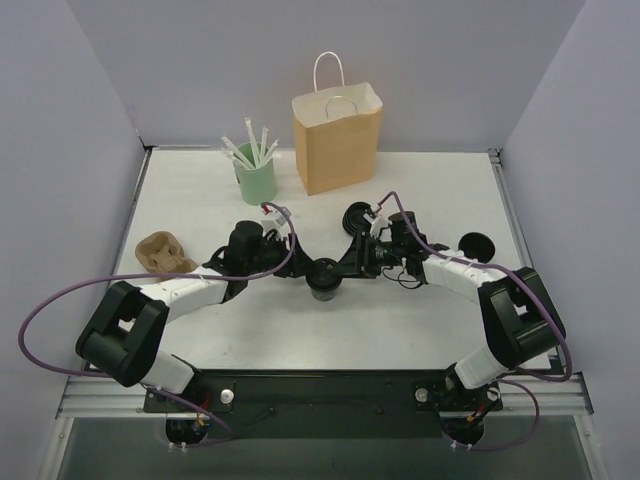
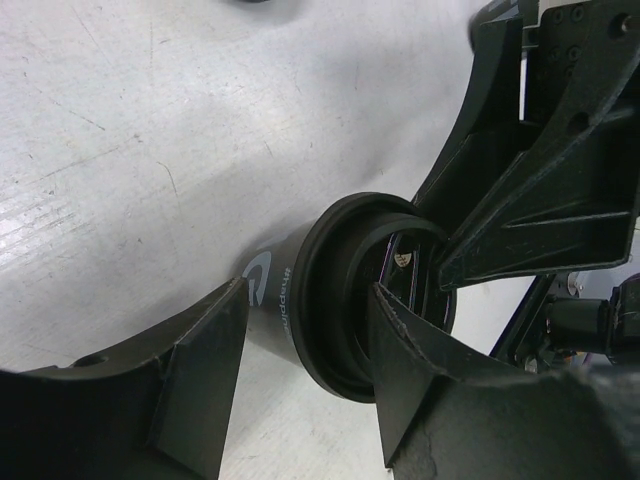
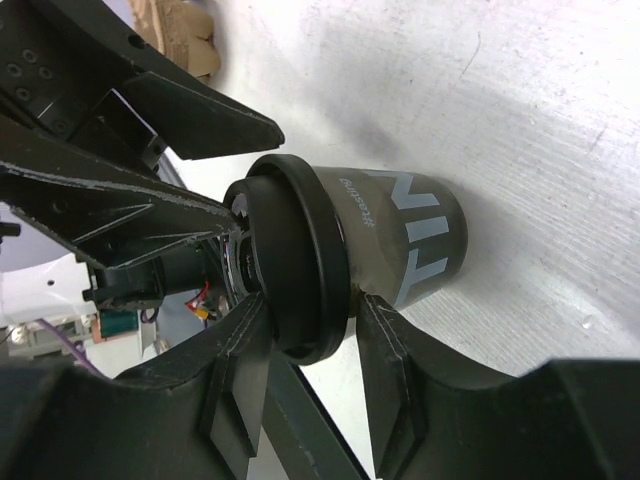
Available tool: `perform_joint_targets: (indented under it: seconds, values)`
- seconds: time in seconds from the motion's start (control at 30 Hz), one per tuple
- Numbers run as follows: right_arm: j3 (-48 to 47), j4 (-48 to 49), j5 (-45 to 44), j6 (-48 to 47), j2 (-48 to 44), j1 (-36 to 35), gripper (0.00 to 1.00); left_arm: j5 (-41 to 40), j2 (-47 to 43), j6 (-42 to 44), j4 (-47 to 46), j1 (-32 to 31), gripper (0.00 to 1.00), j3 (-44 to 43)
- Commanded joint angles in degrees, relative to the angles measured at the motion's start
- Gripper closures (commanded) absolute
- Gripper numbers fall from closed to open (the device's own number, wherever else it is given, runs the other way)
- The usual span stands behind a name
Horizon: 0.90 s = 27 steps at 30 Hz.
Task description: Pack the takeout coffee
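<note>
From above, the takeout coffee is a small dark shape standing upright near the middle of the table, with both arms meeting over it from either side. That view hides how the fingers sit. The right wrist camera shows the right gripper clenched across the rim of the lid. One finger is against the lid's top and the other against the cup wall just under the rim, beside white lettering. The left wrist camera shows the left gripper spread wide and grasping nothing, its fingers straddling the lid and cup wall from the other side. One finger seems to lie close over the lid's top, though contact is hard to judge at that angle. A brown paper bag stands upright at the far edge with its mouth open and handles up. A mint-green cup of straws stands just to its left. A pulp carrier lies near the left edge, beside the left forearm, and a black disc rests on the table just behind the right forearm. The two wrists and their purple cables lie to the left and right of the coffee. Bare table lies open between the coffee and the near edge and in the far right corner. Grey walls close in the left, right and far sides.
</note>
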State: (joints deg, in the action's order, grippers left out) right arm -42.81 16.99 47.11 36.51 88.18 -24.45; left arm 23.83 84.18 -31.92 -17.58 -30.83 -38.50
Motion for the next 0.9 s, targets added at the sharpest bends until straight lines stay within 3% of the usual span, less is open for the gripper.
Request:
perform_joint_targets:
  seconds: [0.0, 0.5, 0.63, 0.87]
  values:
    - [4.6, 6.9, 1.0, -0.2, 3.9, 1.0, 0.69, -4.2, 1.2, 1.2, 2.6, -0.4, 0.41, 3.9]
    - [8.8, 15.4, 0.2, 3.0, 10.3, 2.7, 0.73, -6.1, 3.4, -0.4, -0.8, -0.3, 0.46, 8.4]
    - [9.4, 17.1, 2.0, 6.0, 5.9, 2.7, 0.66, -6.0, 3.2, 0.5, -0.4, -0.3, 0.46, 8.0]
    - [3.3, 5.9, 2.2, 4.3, -3.4, 3.3, 0.52, -5.1, 3.6, 4.0, 1.1, -0.3, 0.47, 5.6]
